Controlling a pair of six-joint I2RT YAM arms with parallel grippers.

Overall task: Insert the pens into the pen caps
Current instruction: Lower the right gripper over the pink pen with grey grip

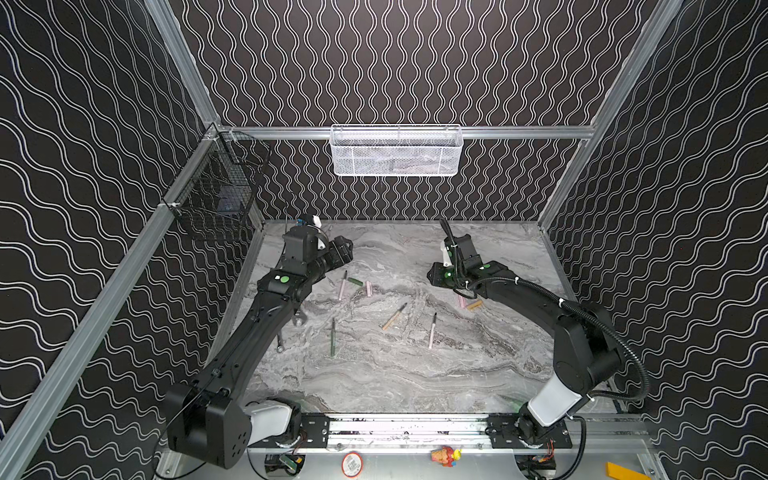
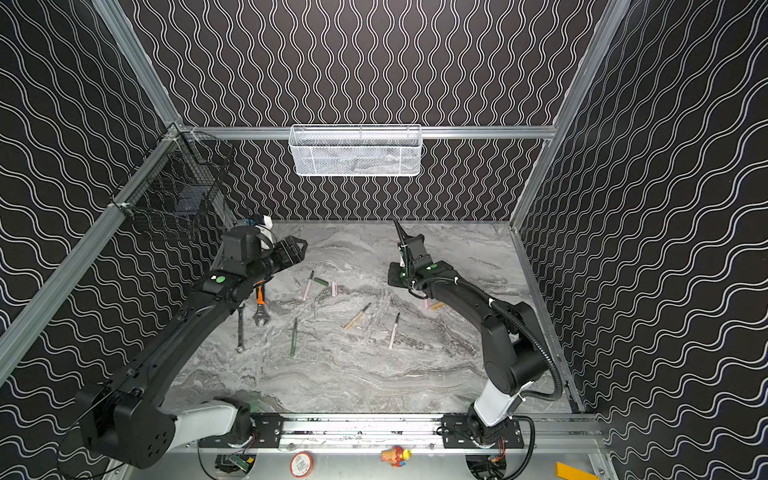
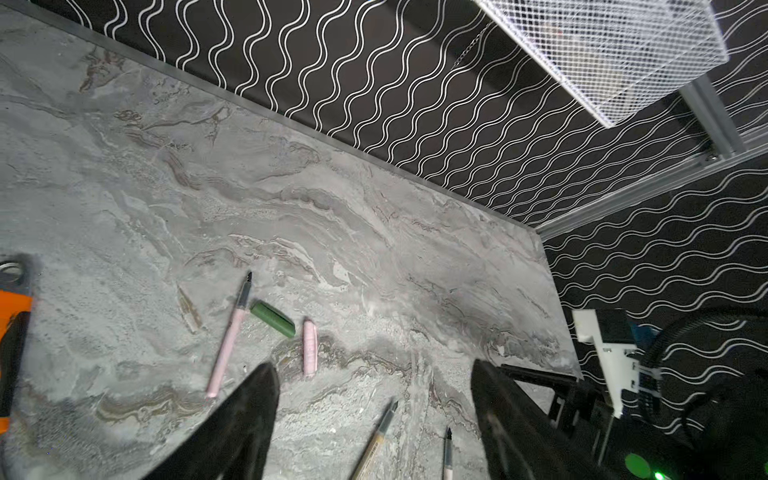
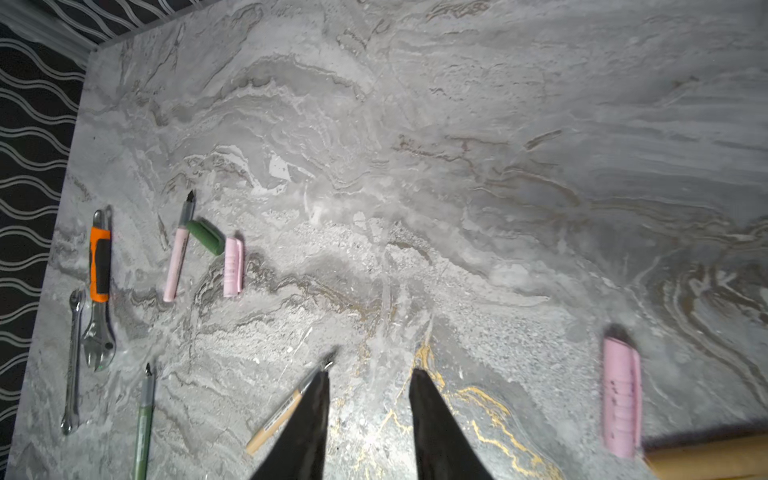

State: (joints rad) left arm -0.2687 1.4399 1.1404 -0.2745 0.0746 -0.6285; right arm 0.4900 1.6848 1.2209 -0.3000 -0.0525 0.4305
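Observation:
Pens lie loose on the marble table: a pink pen, a green pen, a tan pen and a second pink pen. A green cap and a pink cap lie beside the far pink pen. Another pink cap and a tan cap lie under the right arm. My left gripper hangs open above the table behind the left group, holding nothing. My right gripper is open over bare marble, one finger beside the tan pen.
An orange-handled wrench and a steel spanner lie at the table's left, partly under the left arm. A white mesh basket hangs on the back rail and a black wire basket on the left rail.

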